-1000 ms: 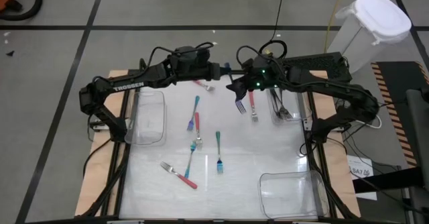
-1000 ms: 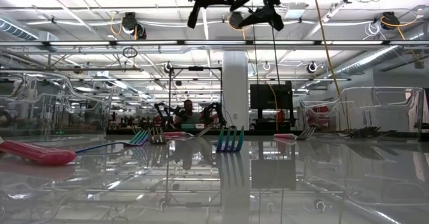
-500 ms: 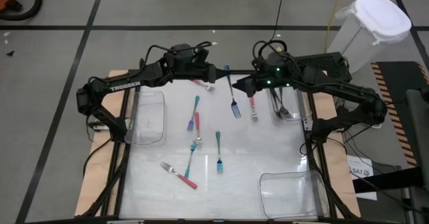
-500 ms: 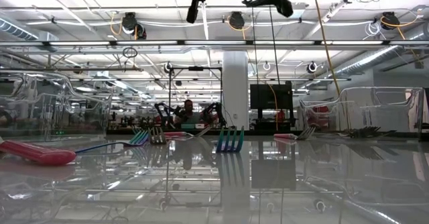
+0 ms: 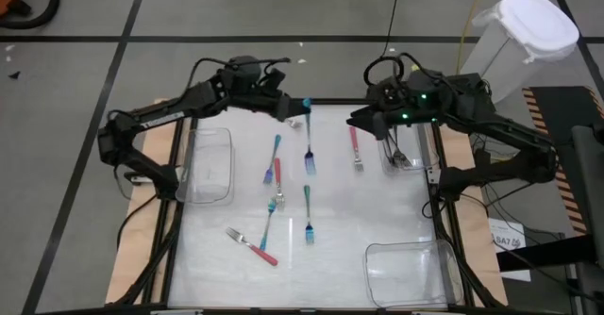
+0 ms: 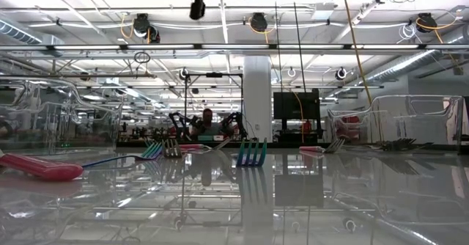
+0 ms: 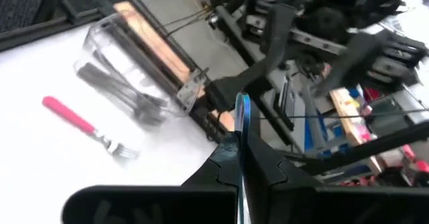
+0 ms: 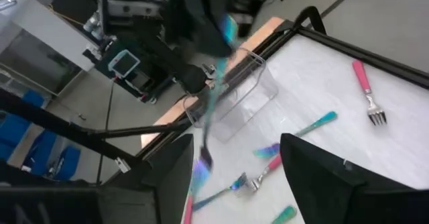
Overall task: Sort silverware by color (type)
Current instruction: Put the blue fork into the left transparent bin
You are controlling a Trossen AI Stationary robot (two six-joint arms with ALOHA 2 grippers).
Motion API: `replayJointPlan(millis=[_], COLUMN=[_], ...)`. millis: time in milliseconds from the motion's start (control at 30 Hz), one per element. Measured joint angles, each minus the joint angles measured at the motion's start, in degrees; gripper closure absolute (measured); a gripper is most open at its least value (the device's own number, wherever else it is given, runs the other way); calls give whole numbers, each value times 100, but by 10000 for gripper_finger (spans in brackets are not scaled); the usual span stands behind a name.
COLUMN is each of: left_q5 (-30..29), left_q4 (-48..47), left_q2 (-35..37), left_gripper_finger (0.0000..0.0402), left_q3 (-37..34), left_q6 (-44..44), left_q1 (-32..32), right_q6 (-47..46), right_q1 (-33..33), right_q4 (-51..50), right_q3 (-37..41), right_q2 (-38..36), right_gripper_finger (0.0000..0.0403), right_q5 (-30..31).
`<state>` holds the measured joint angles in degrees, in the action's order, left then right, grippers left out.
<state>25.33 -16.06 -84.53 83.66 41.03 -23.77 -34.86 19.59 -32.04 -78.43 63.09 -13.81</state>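
Both arms are black, built of slim jointed links with angular housings. The left arm (image 5: 156,117) carries white lettering along its forearm link, and black cables loop over its wrist housing. The right arm (image 5: 491,126) shows small green lights glowing on its wrist block, with a coil of black cable arching above it. The left gripper (image 7: 240,174) has matte black fingers with stepped, angular edges; the right gripper (image 8: 234,177) has broad flat black fingers.

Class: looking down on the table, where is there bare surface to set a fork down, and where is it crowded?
Bare: the table between the pink fork and the front right bin. Crowded: the forks beside the left bin, around the teal fork.
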Motion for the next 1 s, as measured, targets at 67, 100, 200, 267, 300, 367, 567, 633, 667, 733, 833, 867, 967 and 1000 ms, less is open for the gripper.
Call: replayJointPlan(millis=[67,100,200,267,300,367,567,633,667,733,833,867,967,1000], left_q5=[-1,-1,-13,-66,-97,-127,-136,-136,-138,-138,-137,-130,-46,-26], left_q4=[-382,-580,-1198,-1610,-1763,-2184,-2962,-3174,-3308,-3592,-4084,-4238,-4605,-4674], left_q2=[223,329,620,777,859,1035,1456,1599,1651,1732,1836,1872,1992,2039], left_gripper_finger=[401,401,401,401,401,401,401,401,401,401,401,401,401,401], left_q3=[0,0,6,2,2,2,2,2,2,2,2,2,2,2], left_q6=[-90,-149,-369,-503,-572,-686,-1038,-1256,-1405,-1705,-2034,-2127,-2488,-2610], left_q1=[-10,-30,-37,-33,-30,-32,-166,-286,-368,-557,-898,-1019,-1364,-1465], right_q6=[38,76,179,332,440,650,709,709,709,712,677,623,410,317], right_q1=[-3,-5,-7,-7,-7,-7,-7,-7,-7,-7,-9,-9,-9,-9], right_q4=[-204,-271,-516,-569,-629,-658,-718,-720,-725,-725,-720,-714,-694,-689], right_q3=[0,0,0,0,0,0,0,0,0,0,0,0,0,0], right_q2=[-117,-168,-322,-399,-427,-451,-459,-443,-436,-403,-341,-315,-204,-167], right_gripper_finger=[183,183,183,183,183,183,183,183,183,183,183,183,183,183], right_q5=[-1,-1,-1,1,3,3,7,10,13,108,492,627,915,958])
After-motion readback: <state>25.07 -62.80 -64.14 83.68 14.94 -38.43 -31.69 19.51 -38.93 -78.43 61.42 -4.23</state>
